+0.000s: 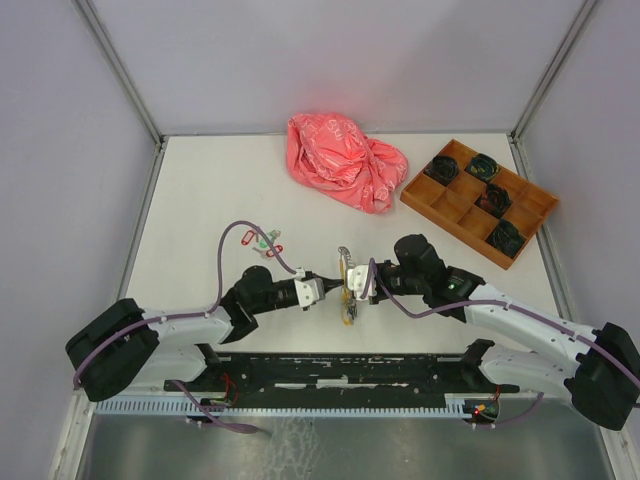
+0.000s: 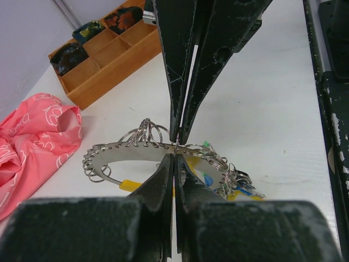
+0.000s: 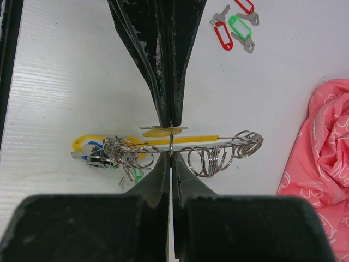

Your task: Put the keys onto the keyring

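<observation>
White table (image 1: pixel 200 200): left gripper (image 2: pixel 174 156) and right gripper (image 3: pixel 171 150) clamp the keyring (image 2: pixel 126 150); tags (image 3: pixel 239 27) on keys (image 3: pixel 220 13) look unreadably small.

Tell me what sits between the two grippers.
The keyring lies between the left gripper and the right gripper; the top view shows it.
</observation>
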Available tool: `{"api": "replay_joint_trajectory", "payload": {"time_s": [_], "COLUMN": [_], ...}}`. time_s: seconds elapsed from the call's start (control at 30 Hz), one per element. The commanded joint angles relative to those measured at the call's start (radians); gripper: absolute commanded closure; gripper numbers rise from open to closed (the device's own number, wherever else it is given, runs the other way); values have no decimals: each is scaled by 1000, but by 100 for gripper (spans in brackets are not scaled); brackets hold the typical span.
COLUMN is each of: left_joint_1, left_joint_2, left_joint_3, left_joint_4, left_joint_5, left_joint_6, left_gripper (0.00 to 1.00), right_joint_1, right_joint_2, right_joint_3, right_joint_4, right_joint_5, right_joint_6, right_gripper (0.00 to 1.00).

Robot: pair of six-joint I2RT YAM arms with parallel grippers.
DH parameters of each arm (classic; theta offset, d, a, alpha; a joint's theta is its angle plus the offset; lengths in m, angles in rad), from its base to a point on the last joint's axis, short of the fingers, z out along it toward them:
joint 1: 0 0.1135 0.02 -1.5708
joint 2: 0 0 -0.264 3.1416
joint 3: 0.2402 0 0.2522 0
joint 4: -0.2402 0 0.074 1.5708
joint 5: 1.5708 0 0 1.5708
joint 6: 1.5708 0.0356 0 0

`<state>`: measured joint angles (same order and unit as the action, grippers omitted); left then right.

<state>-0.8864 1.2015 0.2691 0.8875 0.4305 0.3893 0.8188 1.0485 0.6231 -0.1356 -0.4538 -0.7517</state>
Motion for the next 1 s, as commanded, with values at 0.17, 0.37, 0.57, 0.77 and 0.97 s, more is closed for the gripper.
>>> {"api": "replay_joint_trajectory", "payload": {"time_s": [0.17, 0.37, 0.57, 0.77, 0.97], "left_joint_1": [-16, -19, -16, -15, -11], "left_joint_2": [11, 20, 11, -26, -56], "left_joint_3": [24, 15, -15, -52, -95], "left_joint_4": [145, 154, 171, 169, 206], "left_joint_5": [73, 67, 34, -5, -18], "left_joint_6": [-44, -45, -47, -59, -87], "left_gripper": [97, 97, 97, 97, 97], "right_joint_1": [23, 23, 23, 23, 23], "right_joint_2": [-6, -16, -35, -59, -81], "right_joint_3": [-1, -11, -21, -26, -41], "right_joint_4": [121, 152, 146, 112, 112], "right_joint_5": [-44, -50, -32, -2, 25], "right_joint_6": [41, 69, 66, 43, 32], "right_gripper": [99, 99, 100, 99, 100]}}
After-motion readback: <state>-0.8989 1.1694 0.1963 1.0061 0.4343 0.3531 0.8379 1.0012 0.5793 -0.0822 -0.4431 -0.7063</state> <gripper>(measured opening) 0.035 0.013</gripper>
